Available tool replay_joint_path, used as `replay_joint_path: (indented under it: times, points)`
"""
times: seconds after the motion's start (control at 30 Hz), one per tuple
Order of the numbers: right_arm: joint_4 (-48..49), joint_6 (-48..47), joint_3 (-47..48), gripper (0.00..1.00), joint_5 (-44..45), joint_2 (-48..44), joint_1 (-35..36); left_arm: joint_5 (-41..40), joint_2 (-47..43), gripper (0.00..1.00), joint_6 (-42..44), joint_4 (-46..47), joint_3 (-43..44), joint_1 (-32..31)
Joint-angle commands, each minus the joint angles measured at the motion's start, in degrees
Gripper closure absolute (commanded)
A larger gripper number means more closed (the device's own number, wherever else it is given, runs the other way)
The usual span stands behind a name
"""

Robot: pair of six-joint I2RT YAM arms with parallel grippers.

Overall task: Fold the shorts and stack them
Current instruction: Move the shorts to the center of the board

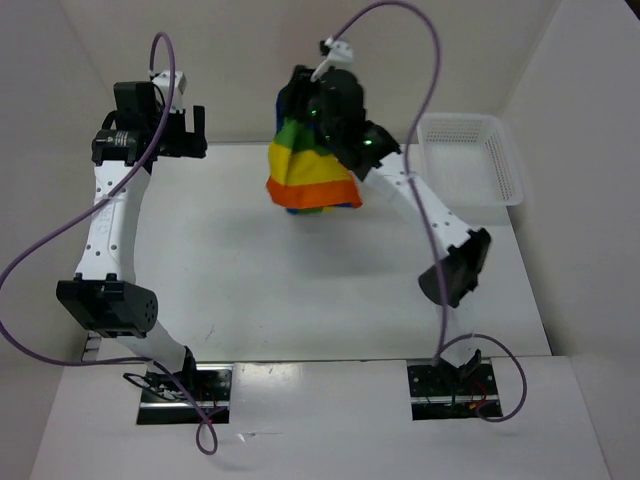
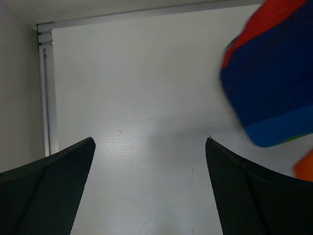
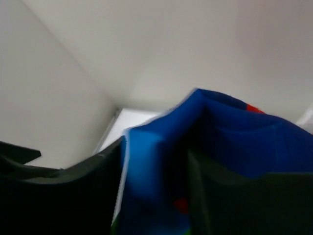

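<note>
White walls enclose a white counter (image 1: 300, 290) on three sides, and the arms are bolted at its near edge.

The task is judged to be at an early stage. The shorts (image 1: 313, 175) are seen bunched up and hanging in the air above the far middle of the counter, just under the raised right jaws. No flat spread, crease or stack can be made out, and no second pair is seen. Spreading, folding and stacking are therefore all taken to be left.

In the right wrist view, blurred blue cloth is seen lying between the right jaws. Whether it is clamped or being let go cannot be told. The left jaws are held wide apart with nothing in them, raised over the far left of the counter, and the shorts are caught at the right edge of their view.

A white mesh basket (image 1: 470, 160) is set at the far right corner, well apart from the shorts. Purple cables (image 1: 420, 60) are looped above both arms. The right arm (image 1: 450, 260) is bent over the right side of the counter, where it could crowd a lay-down.
</note>
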Motion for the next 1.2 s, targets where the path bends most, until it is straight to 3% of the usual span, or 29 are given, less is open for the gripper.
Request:
replay_joint_path:
  times: [0.0, 0.03, 0.1, 0.2, 0.37, 0.47, 0.53, 0.6, 0.7, 0.83, 0.93, 1.03, 1.17]
  points:
    - [-8.5, 7.3, 9.1, 0.29, 4.6, 8.8, 3.6, -2.1, 0.1, 0.00, 0.2, 2.4, -2.3, 1.2]
    - [-9.4, 7.8, 10.6, 0.11, 5.5, 12.2, 4.6, -2.1, 0.1, 0.00, 0.2, 4.2, -2.8, 1.9]
    - [-9.9, 7.8, 12.4, 0.03, 6.1, 13.9, 6.2, -3.8, 0.1, 0.00, 0.2, 4.7, -4.0, 1.9]
    - [-9.9, 7.5, 13.0, 0.01, 10.0, 14.6, 6.7, -2.4, -0.5, 0.00, 0.2, 6.7, -5.7, 1.9]
    - [-9.9, 6.9, 8.0, 0.01, 14.5, 12.7, 0.2, 6.1, -0.6, 0.00, 0.2, 1.9, -8.8, -5.3]
    - [-9.9, 6.9, 3.1, 0.08, 12.7, 12.2, -5.1, 8.2, -0.1, 0.00, 0.2, 0.0, -12.7, -10.7]
    - [-8.1, 6.3, 0.0, 0.20, 9.2, 12.2, -8.1, 7.7, 0.6, 0.00, 0.2, 0.0, -17.4, -17.5]
    - [-7.6, 6.2, 0.0, 0.33, 6.0, 16.1, -9.6, 7.0, 2.3, 0.00, 0.2, -0.6, -20.2, -23.8]
    - [-7.6, 6.2, 3.8, 0.43, 1.7, 22.9, -11.4, 1.2, 4.0, 0.00, 0.2, 0.0, -22.3, -31.4]
    - [-7.6, 7.8, 8.1, 0.44, -7.1, 28.8, -12.7, -7.5, 5.4, 0.00, 0.2, 3.7, -26.3, -33.9]
    - [-7.6, 9.2, 10.0, 0.44, -12.6, 33.2, -12.7, -5.9, 6.8, 0.00, 0.2, 4.8, -27.5, -33.9]
    - [-7.6, 12.3, 12.8, 0.44, -14.1, 37.8, -12.7, -4.1, 8.4, 0.00, 0.2, 6.0, -29.5, -34.5]
    - [-7.6, 13.7, 17.2, 0.38, -14.6, 42.0, -12.7, -12.0, 10.6, 0.00, 0.2, 11.8, -33.7, -35.1]
